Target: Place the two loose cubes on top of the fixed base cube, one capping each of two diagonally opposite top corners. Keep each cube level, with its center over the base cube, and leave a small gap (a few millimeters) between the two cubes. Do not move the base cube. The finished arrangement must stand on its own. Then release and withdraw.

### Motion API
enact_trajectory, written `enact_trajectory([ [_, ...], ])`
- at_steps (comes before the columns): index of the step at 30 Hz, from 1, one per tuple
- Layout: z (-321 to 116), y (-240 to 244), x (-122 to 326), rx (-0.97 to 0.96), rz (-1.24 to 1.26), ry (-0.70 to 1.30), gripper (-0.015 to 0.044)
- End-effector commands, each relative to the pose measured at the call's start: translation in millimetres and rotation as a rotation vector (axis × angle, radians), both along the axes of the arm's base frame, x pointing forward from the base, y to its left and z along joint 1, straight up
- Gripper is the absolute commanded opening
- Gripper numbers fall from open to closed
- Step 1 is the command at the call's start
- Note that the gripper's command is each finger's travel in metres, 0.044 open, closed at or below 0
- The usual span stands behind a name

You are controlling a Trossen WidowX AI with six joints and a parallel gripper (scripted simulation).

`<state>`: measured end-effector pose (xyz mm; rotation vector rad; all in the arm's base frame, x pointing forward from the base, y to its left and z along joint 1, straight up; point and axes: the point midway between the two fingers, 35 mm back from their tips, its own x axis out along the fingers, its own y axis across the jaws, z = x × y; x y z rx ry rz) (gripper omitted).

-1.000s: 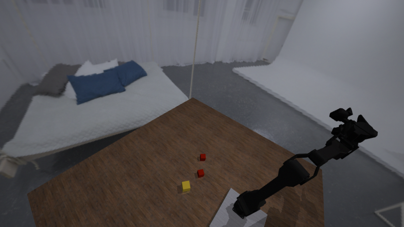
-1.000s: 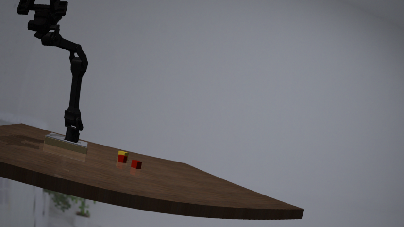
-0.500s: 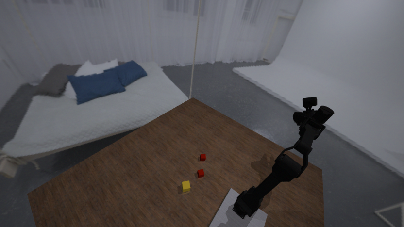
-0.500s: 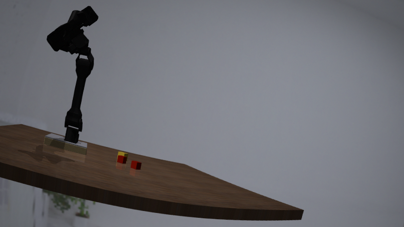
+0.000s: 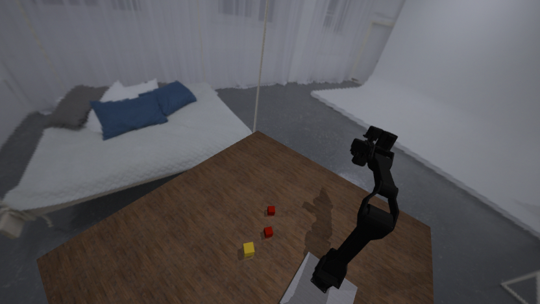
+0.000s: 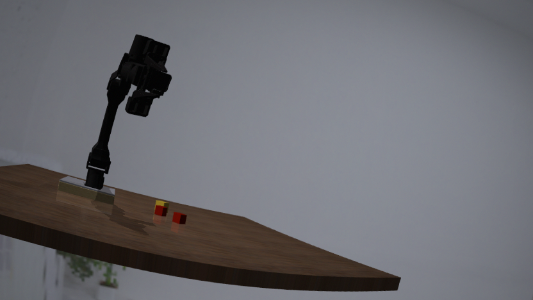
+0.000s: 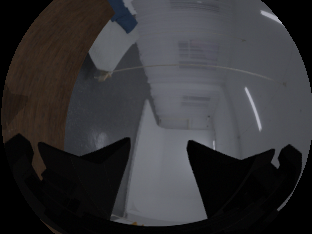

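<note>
A yellow cube [image 5: 248, 249] sits on the wooden table, nearest the front. Two red cubes lie beyond it: the nearer red cube [image 5: 268, 231] and the farther red cube [image 5: 270, 210]. In the exterior view the yellow cube [image 6: 161, 204] is partly hidden behind one red cube [image 6: 160, 210], and the other red cube [image 6: 179, 218] lies to its right. My gripper [image 5: 358, 152] is high above the table, far from all the cubes, and also shows in the exterior view [image 6: 139, 106]. In the wrist view its fingers stand apart with nothing between them.
The arm's base stands on a grey plate [image 5: 319, 289] at the table's near right edge. A bed [image 5: 113, 139] with blue pillows lies beyond the table's left side. A thin pole [image 5: 259, 67] rises at the table's far corner.
</note>
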<state>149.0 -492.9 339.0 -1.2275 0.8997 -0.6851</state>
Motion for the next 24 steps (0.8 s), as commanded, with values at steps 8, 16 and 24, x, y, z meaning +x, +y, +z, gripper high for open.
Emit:
enact_trajectory([
  [8, -60.3, 69.7, 99.8, 0.461, 0.054, -0.204, 0.0265],
  [16, -99.9, 142.6, 155.6, 0.797, 0.025, -0.273, 0.0265],
  [24, -135.1, 224.9, 188.2, 1.095, -0.077, -0.271, 0.0265],
])
